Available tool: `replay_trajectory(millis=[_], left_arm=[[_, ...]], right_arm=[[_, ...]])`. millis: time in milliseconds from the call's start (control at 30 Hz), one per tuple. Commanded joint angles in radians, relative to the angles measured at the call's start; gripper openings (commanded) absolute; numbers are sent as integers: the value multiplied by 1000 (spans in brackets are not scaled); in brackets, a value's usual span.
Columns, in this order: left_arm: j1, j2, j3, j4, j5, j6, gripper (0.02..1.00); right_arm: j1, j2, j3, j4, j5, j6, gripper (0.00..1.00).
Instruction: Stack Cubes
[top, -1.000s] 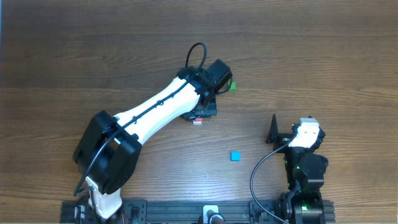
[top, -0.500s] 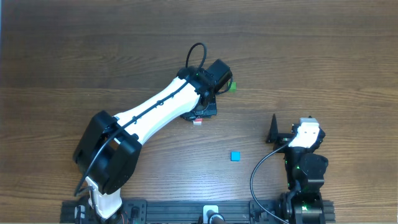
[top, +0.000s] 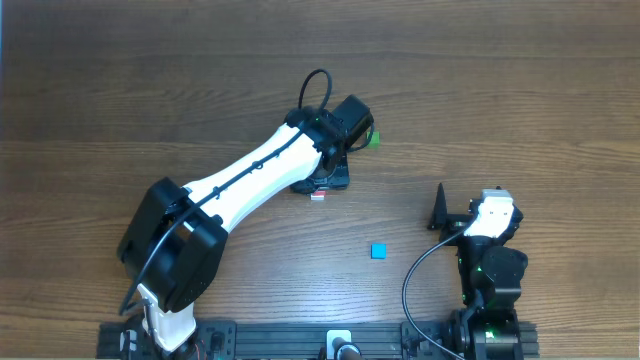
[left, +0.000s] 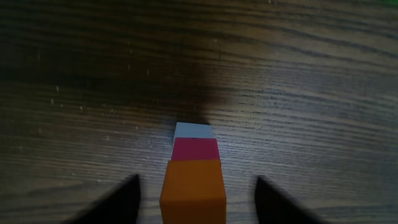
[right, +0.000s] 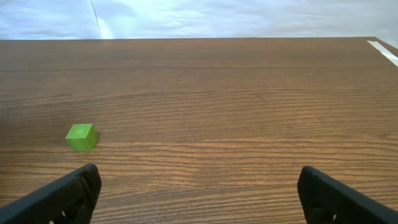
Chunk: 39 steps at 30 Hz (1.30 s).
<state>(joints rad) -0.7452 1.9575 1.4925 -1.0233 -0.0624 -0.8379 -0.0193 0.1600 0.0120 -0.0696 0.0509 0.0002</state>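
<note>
Your L arm (top: 250, 175) reaches out across the table (top: 500, 80), w/ the L gripper (left: 197, 179) right over the stack. Its jaws are spread wide and hold nothing: one finger sits each side of the tower, w/ bare wood showing in both gaps, so no contact. That spread looks deliberate. It gives you room to pull away w/o clipping an edge.

Directly under that gripper, between the fingers, is the orange cube (left: 193, 190). It tops the red cube (left: 196, 149), which sits on the white cube (left: 193, 130) at the bottom. The three look about square to each other. The offset in the wrist view is prob. just the camera angle, so the tower reads as standing on its own.

Just past the L gripper, on its R side and a bit farther out, the green cube (top: 372, 140) lies loose on the wood. It's close to the wrist housing but apart from the stack. It's prob. the nearest next pick.

The blue cube (top: 378, 251) sits alone, well back from the L gripper toward the bases, roughly between the two grippers and nearer the R one.

Your R arm (top: 490, 260) is tucked in by its base, away from the L arm's work area. The R gripper (right: 199, 193) is also wide open and empty, held well above bare table. The green cube is far ahead of it, off to its L.

My read: three up, two to go. Lift the L gripper straight up before any sideways move, since a sideways brush could topple the tower.
</note>
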Motion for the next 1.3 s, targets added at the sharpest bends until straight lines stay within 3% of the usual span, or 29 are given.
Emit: replay_trajectory(millis=[33,67,333,533,733,1033,1167,1300], left_arm=[[1,11,17,8,-18,-6,936],[3,8,17,14,-29,-8,996],[79,-123,17,83,-100,-6,998],[159,-381,17,164,-192,93,998],[294,-623,1,183,-208,148,996],[565,-964,-241,402,-65,446,998],[673,-1148,-451,547,42,523,993],[742,-1342,-669,639,93,547,996]], right_arm=[[-5,-4,-6,-1,2,2,993],[-5,-4,-6,-1,2,2,993],[-5,-4,-6,-1,2,2,991],[-5,-4,-6,-1,2,2,991],[-5,-4,-6,-1,2,2,991],[-5,-4,-6,-1,2,2,991],[-5,-4,-6,-1,2,2,991],[-5,-4,-6,-1,2,2,993]])
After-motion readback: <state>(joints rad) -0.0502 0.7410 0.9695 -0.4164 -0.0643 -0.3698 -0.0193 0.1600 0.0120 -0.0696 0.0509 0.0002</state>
